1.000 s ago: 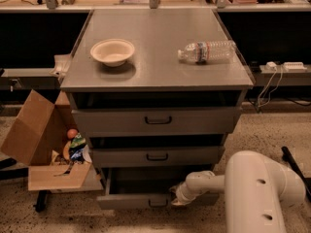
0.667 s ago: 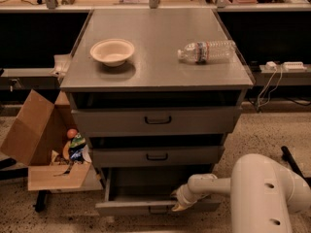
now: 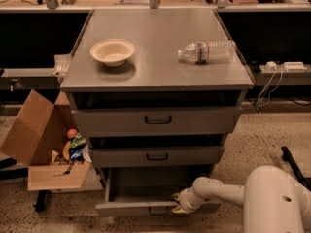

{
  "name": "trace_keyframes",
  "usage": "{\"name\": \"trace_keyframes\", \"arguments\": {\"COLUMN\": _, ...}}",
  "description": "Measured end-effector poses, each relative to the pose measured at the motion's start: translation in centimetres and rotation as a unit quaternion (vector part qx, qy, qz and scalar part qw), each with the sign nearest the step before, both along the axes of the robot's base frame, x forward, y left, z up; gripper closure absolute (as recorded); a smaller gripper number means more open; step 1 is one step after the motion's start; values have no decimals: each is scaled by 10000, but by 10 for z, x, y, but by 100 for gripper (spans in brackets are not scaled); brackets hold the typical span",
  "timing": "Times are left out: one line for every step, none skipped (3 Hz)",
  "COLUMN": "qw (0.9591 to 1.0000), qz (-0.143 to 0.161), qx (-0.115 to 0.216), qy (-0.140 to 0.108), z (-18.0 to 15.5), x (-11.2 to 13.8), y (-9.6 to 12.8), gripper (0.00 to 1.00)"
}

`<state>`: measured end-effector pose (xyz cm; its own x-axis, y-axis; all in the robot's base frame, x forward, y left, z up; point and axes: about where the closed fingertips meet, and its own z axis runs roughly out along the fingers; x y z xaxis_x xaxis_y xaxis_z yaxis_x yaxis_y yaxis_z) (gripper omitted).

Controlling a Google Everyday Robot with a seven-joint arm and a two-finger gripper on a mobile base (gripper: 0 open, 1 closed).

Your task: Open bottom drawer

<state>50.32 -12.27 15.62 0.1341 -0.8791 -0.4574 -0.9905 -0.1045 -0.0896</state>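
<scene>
At the bottom centre of the frame, the gripper (image 3: 177,205) sits against the front panel of the bottom drawer (image 3: 131,208), just right of its small dark handle (image 3: 158,210). It is touching or all but touching the top edge of that panel; whether it is clamped there or loose cannot be told. A pale, jointed arm (image 3: 218,191) runs from it to the right into the robot's rounded white body (image 3: 274,203) in the lower right corner.

The bottom drawer is pulled out toward the viewer, its dim inside showing behind the front. It is the lowest of three in a grey metal cabinet (image 3: 155,76) standing in the middle of the frame. Above it is the middle drawer (image 3: 121,157), and above that the top drawer (image 3: 112,121), each with a dark central pull. Both stand slightly forward, with a dark gap above each front.

On the cabinet's flat top, a cream bowl (image 3: 112,51) stands upright on the left. A clear plastic bottle (image 3: 206,51) lies on its side on the right, well apart from the bowl.

To the left of the cabinet, on the speckled floor (image 3: 262,135), an open cardboard box (image 3: 29,135) holds mixed colourful items. Right of the cabinet, a white power strip (image 3: 284,66) with cables rests on a low ledge. A cluttered bench (image 3: 121,4) runs along the top of the frame.
</scene>
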Motion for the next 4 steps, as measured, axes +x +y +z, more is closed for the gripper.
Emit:
{"name": "trace_keyframes", "arguments": {"qw": 9995, "qz": 29, "qx": 236, "qy": 195, "z": -6, "x": -13, "y": -4, "gripper": 100}}
{"name": "trace_keyframes", "arguments": {"qw": 9995, "qz": 28, "qx": 237, "qy": 196, "z": -6, "x": -12, "y": -3, "gripper": 83}}
{"name": "trace_keyframes", "arguments": {"qw": 9995, "qz": 28, "qx": 237, "qy": 196, "z": -6, "x": -12, "y": -3, "gripper": 61}}
{"name": "trace_keyframes", "arguments": {"qw": 9995, "qz": 29, "qx": 237, "qy": 196, "z": -6, "x": -13, "y": -3, "gripper": 37}}
